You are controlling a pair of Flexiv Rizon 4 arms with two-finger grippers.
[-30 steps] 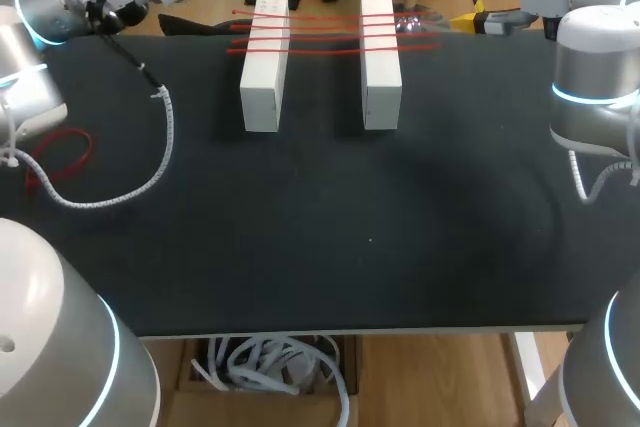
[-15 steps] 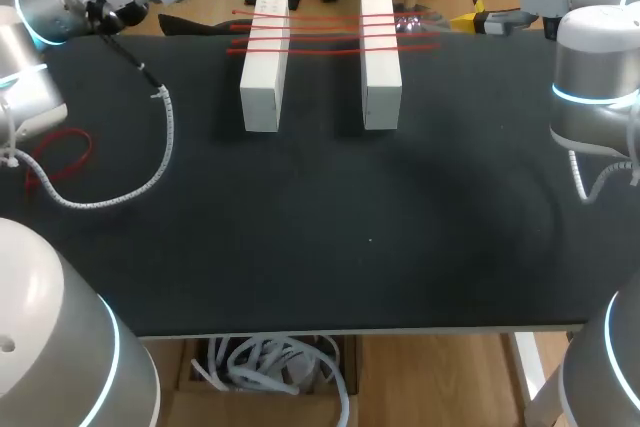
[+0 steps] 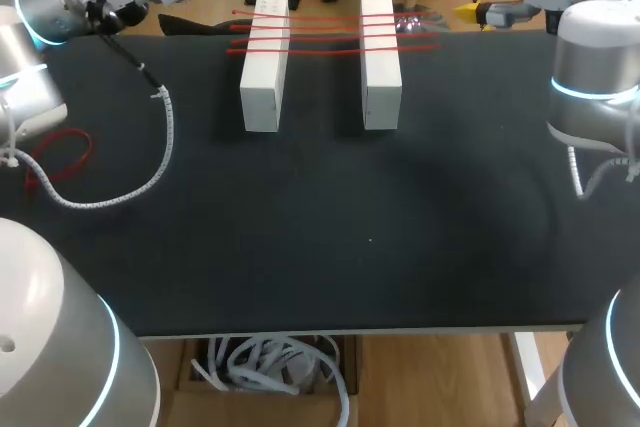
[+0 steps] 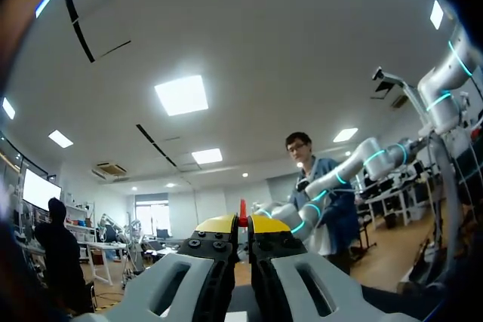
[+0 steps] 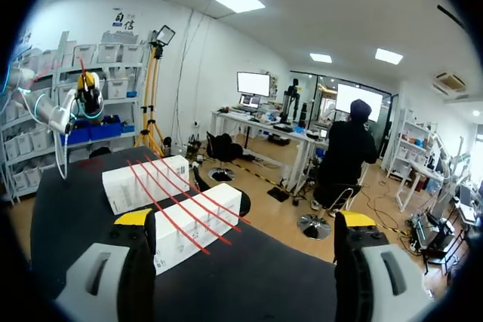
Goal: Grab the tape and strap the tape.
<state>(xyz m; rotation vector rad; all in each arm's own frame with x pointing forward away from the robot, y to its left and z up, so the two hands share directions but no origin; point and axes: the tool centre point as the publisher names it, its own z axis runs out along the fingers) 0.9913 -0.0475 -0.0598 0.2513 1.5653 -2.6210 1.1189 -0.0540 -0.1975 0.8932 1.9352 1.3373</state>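
Left gripper (image 4: 243, 224) sits at the table's far left corner, its yellow tips pressed nearly together on a thin red strip (image 4: 243, 210) that stands up between them. My right gripper (image 5: 245, 218) hangs at the far right corner, fingers spread wide with nothing between them. 4 red tapes (image 3: 320, 49) lie side by side across the far ends of 2 white blocks, the left block (image 3: 263, 77) and the right block (image 3: 381, 77), bridging the gap between them on the black table (image 3: 370, 237). Near my left arm a red loop (image 3: 62, 157) lies on the table, with a white coiled cable (image 3: 160, 147) curving beside it.
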